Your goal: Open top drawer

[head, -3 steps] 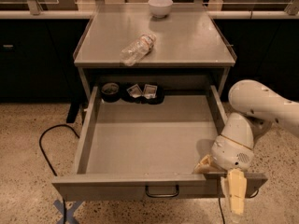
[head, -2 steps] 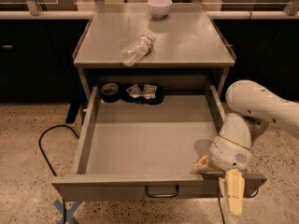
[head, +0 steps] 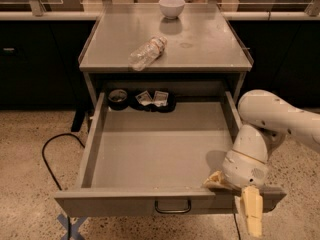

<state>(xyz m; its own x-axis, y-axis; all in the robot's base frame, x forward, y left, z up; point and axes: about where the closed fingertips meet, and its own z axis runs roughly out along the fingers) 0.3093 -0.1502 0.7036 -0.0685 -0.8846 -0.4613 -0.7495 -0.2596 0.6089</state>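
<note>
The top drawer (head: 125, 203) is a wide, shallow grey metal drawer. It stands pulled far out of the cabinet toward me, and its small dark wire handle (head: 172, 206) is at the centre of the front panel. My gripper (head: 239, 196) is at the drawer's front right corner, right at the front panel's top edge. The white arm (head: 280, 119) comes in from the right.
At the back of the drawer lie a dark round container (head: 118, 98) and small packets (head: 152, 99). On the cabinet top lie a clear plastic bottle (head: 146, 53) and a white bowl (head: 171, 7). A black cable (head: 52, 149) and a blue tape cross (head: 67, 225) are on the floor at left.
</note>
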